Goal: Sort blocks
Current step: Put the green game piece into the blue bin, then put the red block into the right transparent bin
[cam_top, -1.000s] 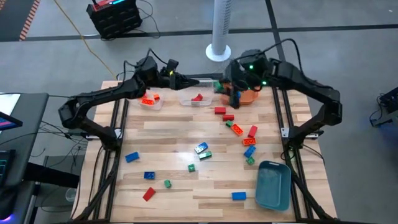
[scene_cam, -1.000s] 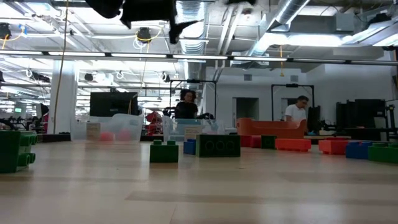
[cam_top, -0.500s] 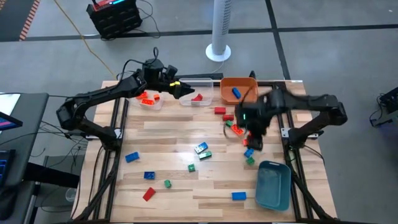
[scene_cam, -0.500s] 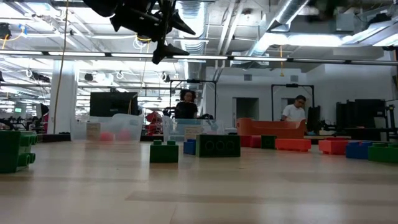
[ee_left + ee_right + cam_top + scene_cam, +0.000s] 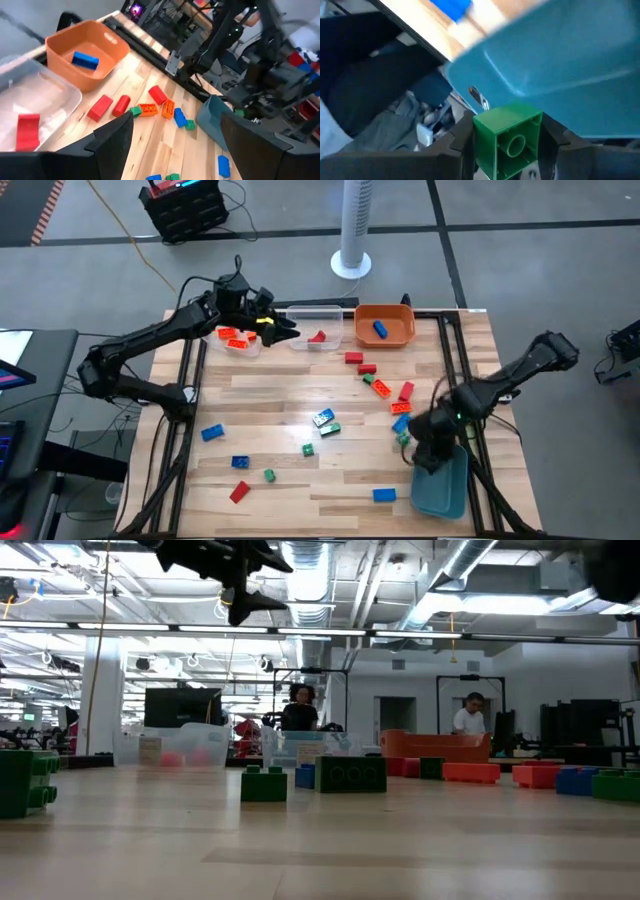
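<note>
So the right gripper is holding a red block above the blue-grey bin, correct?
Not quite: the block is green, not red. The right wrist view shows it clamped between the right gripper's fingers, with the blue-grey bin just beyond.

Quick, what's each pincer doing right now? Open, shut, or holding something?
Left pincer: open, empty, above the clear bins.
Right pincer: shut on a green block, over the blue bin.

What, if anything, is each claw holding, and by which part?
The right claw grips a green block by its two opposite side faces, above the blue-grey bin. The left claw is open and holds nothing, near the clear bins.
</note>
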